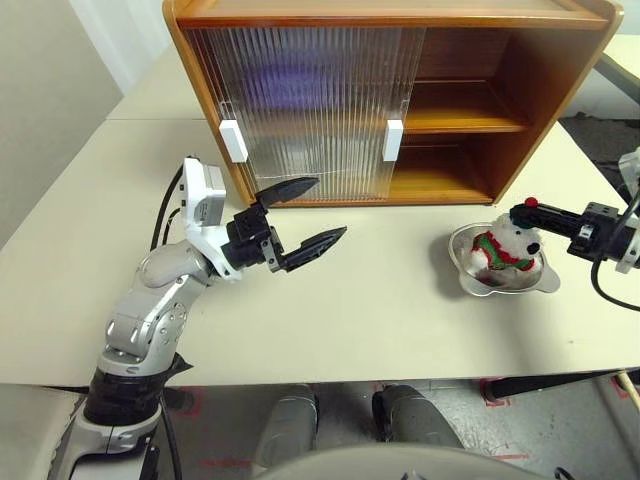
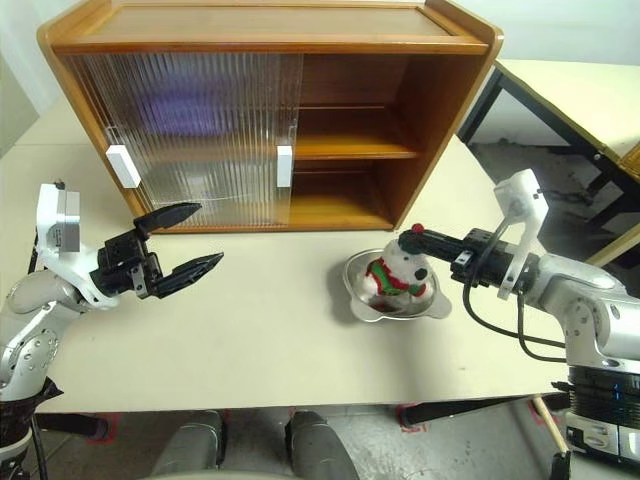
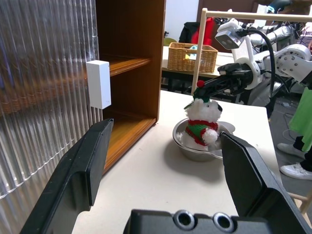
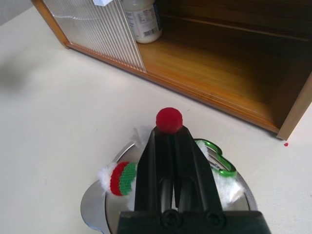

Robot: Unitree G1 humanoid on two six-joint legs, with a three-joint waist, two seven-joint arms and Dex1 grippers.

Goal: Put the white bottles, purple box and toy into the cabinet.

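The toy [image 1: 505, 250], a white plush bear with a red-and-green scarf, sits in a shiny metal dish [image 2: 352, 300] on the table, right of centre. My right gripper [image 1: 520, 213] reaches in from the right and is shut on the toy's green hat, just under the red pompom [image 4: 169, 119]. My left gripper [image 1: 330, 208] hangs open in the air before the cabinet's ribbed doors [image 1: 310, 100], holding nothing. The cabinet [image 1: 560, 90] stands open on its right half. One white bottle [image 4: 142, 19] stands on the lower shelf behind the door's edge. A lilac blur [image 1: 290, 80] behind the door looks like the purple box.
Both sliding doors cover the cabinet's left half, with white handles [image 1: 393, 140] facing me. Another table [image 2: 580, 90] stands to the right, with a gap between. A wicker basket [image 3: 192, 56] sits on a far table. Bare tabletop [image 1: 380, 300] lies between my grippers.
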